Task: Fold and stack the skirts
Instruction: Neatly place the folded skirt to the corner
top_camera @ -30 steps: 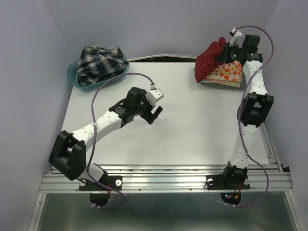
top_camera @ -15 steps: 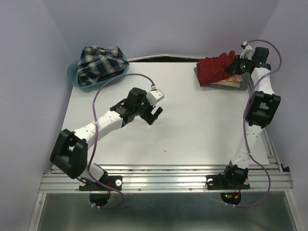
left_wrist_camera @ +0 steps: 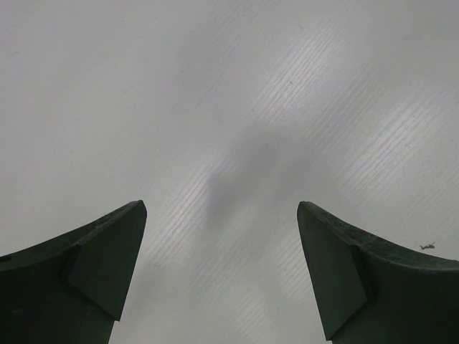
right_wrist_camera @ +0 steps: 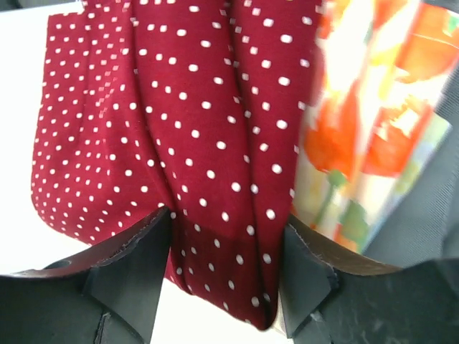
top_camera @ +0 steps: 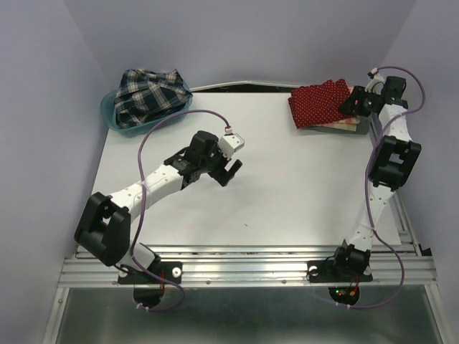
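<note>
The dark red dotted skirt (top_camera: 319, 104) lies spread on the orange-and-cream floral skirt (top_camera: 344, 124) at the table's far right. My right gripper (top_camera: 355, 102) is at the red skirt's right edge. In the right wrist view the jaws (right_wrist_camera: 229, 215) stand apart with the red cloth's (right_wrist_camera: 179, 107) edge between them, and the floral skirt (right_wrist_camera: 358, 122) shows to the right. The plaid skirt (top_camera: 147, 97) is bunched in the teal bin (top_camera: 109, 115) at the far left. My left gripper (top_camera: 228, 170) is open and empty above the table's middle, with only bare table between its jaws (left_wrist_camera: 221, 208).
The white table (top_camera: 287, 186) runs to a metal rail at the near edge. Purple walls stand close on the left, back and right. A folded grey skirt lies under the floral skirt by the right arm.
My right gripper has lowered the red skirt from a raised bunch onto the floral skirt and drawn it flat toward the right. The left arm has barely moved.
</note>
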Tool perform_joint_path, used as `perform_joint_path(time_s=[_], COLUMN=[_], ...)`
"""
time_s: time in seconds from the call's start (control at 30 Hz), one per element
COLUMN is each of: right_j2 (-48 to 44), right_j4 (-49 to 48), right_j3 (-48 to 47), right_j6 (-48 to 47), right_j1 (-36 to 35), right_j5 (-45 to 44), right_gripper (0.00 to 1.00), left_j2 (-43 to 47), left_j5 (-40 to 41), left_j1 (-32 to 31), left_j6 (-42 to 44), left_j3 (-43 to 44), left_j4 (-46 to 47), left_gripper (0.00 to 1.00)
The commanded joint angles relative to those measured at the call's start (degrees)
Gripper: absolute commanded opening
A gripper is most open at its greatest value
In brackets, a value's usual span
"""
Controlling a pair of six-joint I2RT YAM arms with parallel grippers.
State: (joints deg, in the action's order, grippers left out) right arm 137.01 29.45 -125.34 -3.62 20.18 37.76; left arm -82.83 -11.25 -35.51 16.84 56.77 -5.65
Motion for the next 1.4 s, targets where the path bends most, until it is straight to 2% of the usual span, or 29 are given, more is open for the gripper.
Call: perform_joint_path(time_s=[0.0,0.07,0.13,0.17,0.23,0.27,0.33,0.4,0.43,0.47,0.53,0.67,0.87,1.03,1.2,1.37], right_j2=[-2.89,-1.58,-0.43,0.7,1.33,1.59,1.59,1.51,1.51,1.33,0.98,-1.83,-11.22,-14.49,-15.98,-15.46], right_j4=[-2.29,-2.56,-2.65,-2.56,-2.73,-3.26,-3.87,-5.54,-6.24,-6.86,-7.57,-9.84,-18.54,-23.29,-27.95,-28.84], right_j3=[-1.12,-2.97,-4.72,-5.44,-6.58,-6.67,-6.41,-5.88,-5.53,-4.92,-5.0,-2.46,10.89,19.32,23.29,22.42], right_j6=[3.08,6.31,8.27,9.84,10.82,11.52,12.4,12.67,13.02,13.54,13.2,10.65,10.83,10.38,12.4,15.39], right_j1=[1.17,1.17,1.17,1.17,1.17,1.17,1.17,1.17,1.17,1.17,1.17,1.17,2.93,2.93,3.46,3.46], right_j5=[0.29,1.7,2.23,2.23,1.18,0.83,0.47,0.91,0.74,0.22,-2.33,-6.72,-11.73,-19.37,-22.81,-23.96], right_gripper=[0.59,0.47,0.43,0.45,0.6,0.59,0.52,0.38,0.18,0.09,0.01,0.01,0.01,0.01,0.01,0.01], left_j2=[1.44,1.27,1.35,1.44,1.53,1.7,1.53,1.35,1.27,1.0,0.91,0.65,0.39,0.39,0.65,0.91], left_j5=[0.17,0.17,0.08,0.08,0.17,0.17,0.26,0.17,0.17,0.17,0.17,0.08,0.26,0.26,0.52,0.87], left_j1=[0.17,0.17,0.17,0.17,0.17,0.17,0.17,0.17,0.17,0.17,0.17,0.17,0.17,0.17,0.17,0.17], left_j6=[-0.05,-0.23,-0.14,-0.23,-0.05,0.03,-0.05,-0.05,-0.05,-0.05,-0.14,-0.05,-0.14,-0.05,0.03,0.12], left_j3=[1.94,2.02,2.03,2.03,1.76,1.67,1.5,1.58,1.59,1.67,1.85,1.94,2.02,1.94,1.67,1.24], left_j4=[0.46,0.55,0.47,0.46,0.46,0.38,0.46,0.55,0.47,0.46,0.47,0.55,0.82,0.73,0.73,0.73], left_gripper=[0.99,0.99,0.99,0.99,0.99,0.99,0.99,0.99,0.99,0.99,0.99,0.99,0.99,0.99,0.99,0.99])
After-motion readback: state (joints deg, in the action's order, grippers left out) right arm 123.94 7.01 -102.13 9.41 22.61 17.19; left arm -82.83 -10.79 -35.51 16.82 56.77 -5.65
